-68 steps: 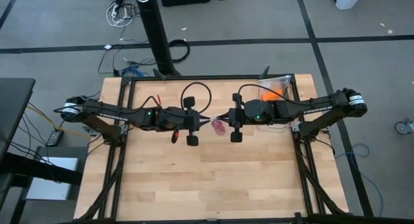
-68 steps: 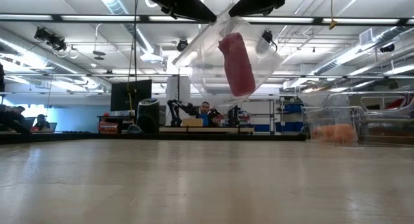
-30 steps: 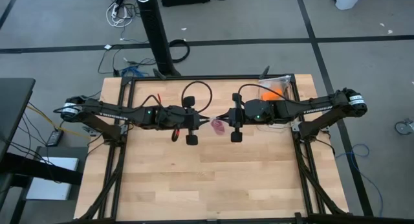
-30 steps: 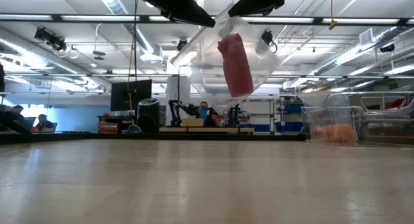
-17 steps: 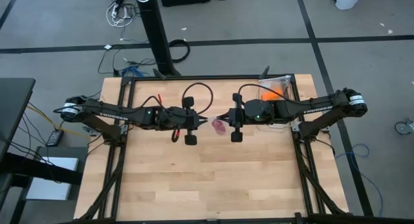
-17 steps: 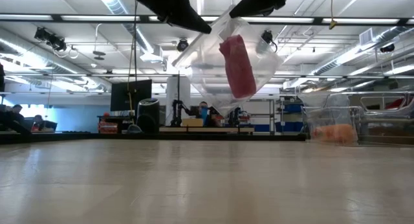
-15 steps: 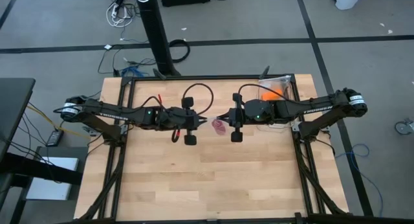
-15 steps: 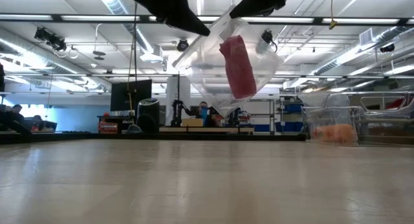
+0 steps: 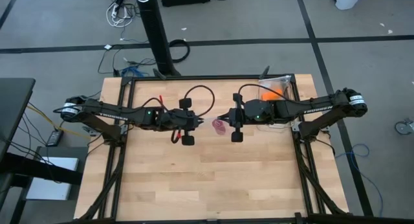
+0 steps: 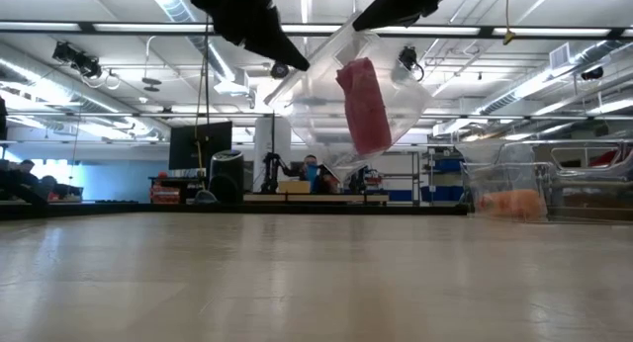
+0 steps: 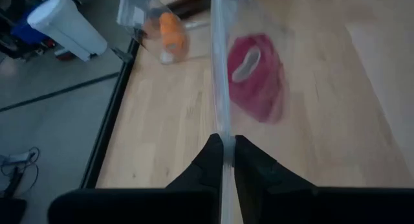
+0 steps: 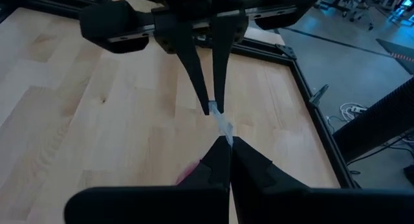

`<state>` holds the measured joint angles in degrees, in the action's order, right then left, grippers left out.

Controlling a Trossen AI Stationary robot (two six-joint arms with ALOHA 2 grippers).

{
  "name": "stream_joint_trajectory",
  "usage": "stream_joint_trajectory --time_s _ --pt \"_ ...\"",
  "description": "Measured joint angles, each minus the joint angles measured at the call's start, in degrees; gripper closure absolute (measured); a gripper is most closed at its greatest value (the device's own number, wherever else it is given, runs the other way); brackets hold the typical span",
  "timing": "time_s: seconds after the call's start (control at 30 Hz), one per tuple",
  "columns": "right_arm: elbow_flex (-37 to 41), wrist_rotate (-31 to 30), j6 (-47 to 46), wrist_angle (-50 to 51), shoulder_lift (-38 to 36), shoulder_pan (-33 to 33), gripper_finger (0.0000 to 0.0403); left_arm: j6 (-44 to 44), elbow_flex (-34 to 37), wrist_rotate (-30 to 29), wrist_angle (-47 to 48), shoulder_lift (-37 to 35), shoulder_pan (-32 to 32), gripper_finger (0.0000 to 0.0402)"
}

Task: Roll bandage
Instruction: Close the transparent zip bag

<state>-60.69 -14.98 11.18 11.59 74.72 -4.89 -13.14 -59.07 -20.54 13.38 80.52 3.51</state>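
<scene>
The bandage (image 9: 218,127) is a magenta-pink roll inside a clear plastic bag (image 10: 346,95) that hangs high above the middle of the table. In the low view the bandage (image 10: 364,105) stands nearly upright in the bag. My left gripper (image 9: 208,121) and my right gripper (image 9: 222,118) face each other tip to tip over the table's middle. Each is shut on the bag's top edge. The left wrist view shows the bandage (image 11: 255,78) through the plastic. My left gripper pinches the bag's top edge (image 11: 221,136) between its two fingers, coming from the table's left and slanting down. The bag hangs below, clear of the table. My right gripper pinches the same top edge (image 12: 224,130) between its two fingers, close to the left one's tips, coming from the table's right and slanting down. A short strip of plastic runs taut between the two.
A second clear bag with an orange roll (image 9: 273,91) lies at the table's back right corner, seen also in the low view as an orange roll (image 10: 509,204). Black frame rails (image 9: 119,153) run along the table's sides. Bare wood (image 9: 213,179) fills the near half.
My left gripper has tipped its fingers farther downward and its wrist has drawn slightly toward the table's left, keeping its hold. The bag and the bandage hang almost where they were.
</scene>
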Motion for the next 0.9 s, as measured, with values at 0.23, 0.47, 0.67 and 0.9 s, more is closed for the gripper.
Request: stream_joint_trajectory --time_s 0.23,0.47,0.67,0.9 --pt "0.0 -0.02 -0.02 0.16 -0.07 0.0 0.0403 1.08 0.1 -1.49 3.57 0.03 0.0 0.0373" --pt "-0.02 -0.02 -0.02 0.23 -0.07 0.0 0.0403 1.81 0.09 -2.09 5.91 0.05 0.0 0.0373" --pt "-0.07 -0.76 -0.02 0.55 -0.07 0.0 0.0403 2.8 0.09 -2.11 7.77 0.04 0.0 0.0373" --pt "-0.07 -0.85 -0.04 0.79 -0.09 0.0 0.0403 3.14 0.09 -2.11 9.01 0.05 0.0 0.0373"
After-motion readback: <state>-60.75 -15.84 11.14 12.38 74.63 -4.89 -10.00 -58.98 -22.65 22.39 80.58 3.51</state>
